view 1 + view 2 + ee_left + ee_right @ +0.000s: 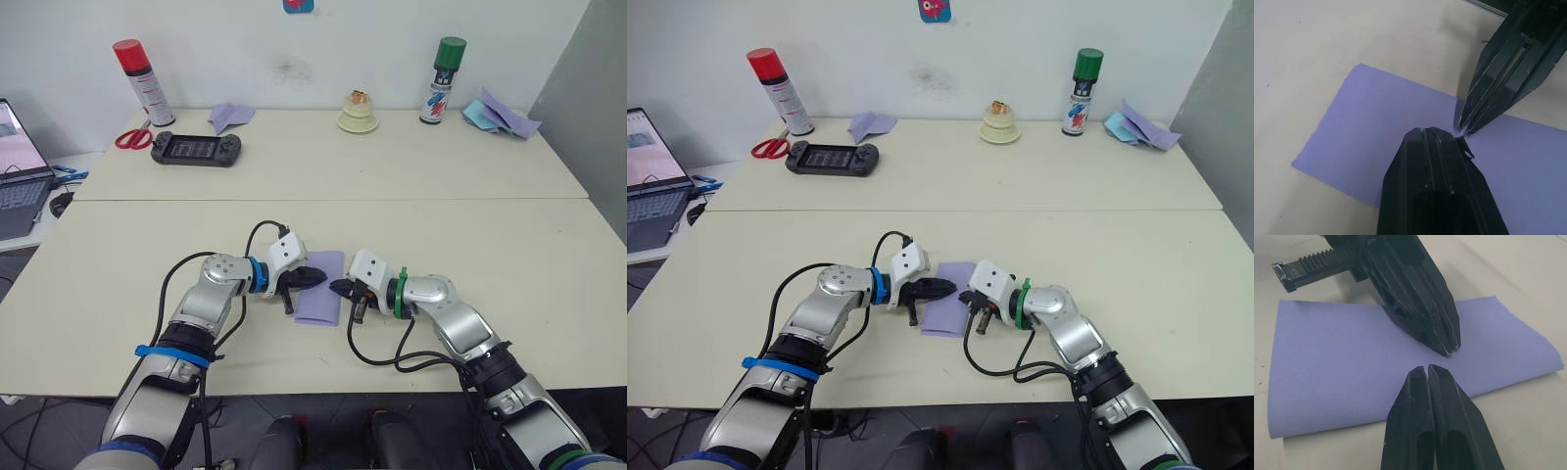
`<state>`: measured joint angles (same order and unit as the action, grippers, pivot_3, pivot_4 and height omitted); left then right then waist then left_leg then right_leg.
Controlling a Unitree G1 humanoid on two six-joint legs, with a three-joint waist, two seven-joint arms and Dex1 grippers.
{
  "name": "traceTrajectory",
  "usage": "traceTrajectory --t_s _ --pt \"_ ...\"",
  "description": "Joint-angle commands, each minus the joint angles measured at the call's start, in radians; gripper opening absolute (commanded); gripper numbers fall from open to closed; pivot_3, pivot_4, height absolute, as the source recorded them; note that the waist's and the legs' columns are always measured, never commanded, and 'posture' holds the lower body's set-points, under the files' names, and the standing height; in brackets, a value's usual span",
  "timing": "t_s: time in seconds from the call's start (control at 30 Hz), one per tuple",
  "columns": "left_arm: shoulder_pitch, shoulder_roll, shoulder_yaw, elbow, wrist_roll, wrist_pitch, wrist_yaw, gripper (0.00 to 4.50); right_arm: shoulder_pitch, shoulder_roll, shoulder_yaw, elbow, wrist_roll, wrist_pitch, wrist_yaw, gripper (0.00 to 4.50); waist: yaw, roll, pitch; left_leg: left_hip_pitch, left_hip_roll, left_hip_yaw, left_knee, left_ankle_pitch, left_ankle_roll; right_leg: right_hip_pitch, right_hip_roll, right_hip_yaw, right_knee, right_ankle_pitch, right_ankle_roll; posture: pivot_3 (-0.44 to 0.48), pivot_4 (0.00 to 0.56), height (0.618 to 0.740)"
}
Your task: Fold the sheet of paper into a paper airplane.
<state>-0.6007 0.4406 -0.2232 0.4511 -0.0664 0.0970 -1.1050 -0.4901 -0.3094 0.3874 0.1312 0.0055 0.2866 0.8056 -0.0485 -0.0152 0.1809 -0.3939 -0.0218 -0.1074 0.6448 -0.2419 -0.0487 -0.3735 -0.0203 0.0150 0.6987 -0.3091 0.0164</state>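
Head pair: high above the near edge of the table (pixel 118 245), facing forward and down toward the far edge and the wall, both covering the same tabletop with a slight sideways offset. Left wrist view: very near, along the left gripper (pixel 1442 139) onto the sheet of paper (pixel 1376 122), facing the right gripper (pixel 1469 128). Right wrist view: equally near, along its own closed fingers from the opposite side. Shared by both: the sheet and the two meeting tips.
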Motion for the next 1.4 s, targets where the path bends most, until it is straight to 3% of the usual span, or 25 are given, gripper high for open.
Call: traceTrajectory --t_s 0.03,0.3,1.0,1.13,1.27,1.4 --pt "0.016 0.006 -0.04 0.022 0.037 -0.023 -0.017 0.0 -0.012 0.007 -0.021 0.018 0.011 -0.037 0.009 0.1 0.001 0.0 0.0 0.0 0.0 0.0 0.0 0.0 0.0 0.0 0.0 0.0 0.0 0.0 0.0 0.0 0.15 0.722" --pt "0.015 0.005 -0.055 0.052 0.051 -0.033 0.0 0.0 0.021 -0.019 0.012 0.117 0.036 -0.113 0.146 0.1 0.001 -0.001 -0.001 0.001 0.0 0.0 0.0 0.0 0.0 0.001 0.0 0.0 0.0 0.0 0.0 0.0 0.15 0.722" --pt "0.036 0.003 -0.061 0.084 0.067 -0.039 0.008 0.0 0.226 -0.108 0.142 -0.082 -0.005 -0.171 0.264 0.1 0.0 -0.001 -0.024 0.01 0.0 0.002 -0.003 0.0 0.0 0.008 0.0 0.001 -0.002 -0.004 0.007 0.0 0.15 0.722" --pt "0.041 0.004 -0.06 0.092 0.066 -0.05 0.006 0.0 0.21 -0.101 0.089 -0.124 0.014 -0.215 0.225 0.1 0.001 -0.001 -0.024 0.015 0.0 0.0 -0.005 -0.001 0.0 0.015 0.0 0.0 -0.005 -0.005 0.007 0.0 0.15 0.722" --pt "0.048 0.005 -0.062 0.098 0.069 -0.062 0.007 0.0 0.179 -0.087 0.002 -0.203 0.111 -0.13 0.218 0.1 0.001 -0.001 -0.023 0.014 0.0 -0.001 -0.005 -0.001 0.0 0.015 0.0 0.001 -0.006 -0.005 0.007 0.0 0.15 0.722" --pt "0.049 -0.003 -0.057 0.109 0.061 -0.065 0.01 0.0 0.138 -0.043 -0.069 -0.164 0.176 -0.05 0.175 0.1 0.001 -0.001 -0.023 0.014 0.0 -0.001 -0.005 -0.001 0.0 0.015 0.0 0.001 -0.006 -0.005 0.007 0.0 0.15 0.722"
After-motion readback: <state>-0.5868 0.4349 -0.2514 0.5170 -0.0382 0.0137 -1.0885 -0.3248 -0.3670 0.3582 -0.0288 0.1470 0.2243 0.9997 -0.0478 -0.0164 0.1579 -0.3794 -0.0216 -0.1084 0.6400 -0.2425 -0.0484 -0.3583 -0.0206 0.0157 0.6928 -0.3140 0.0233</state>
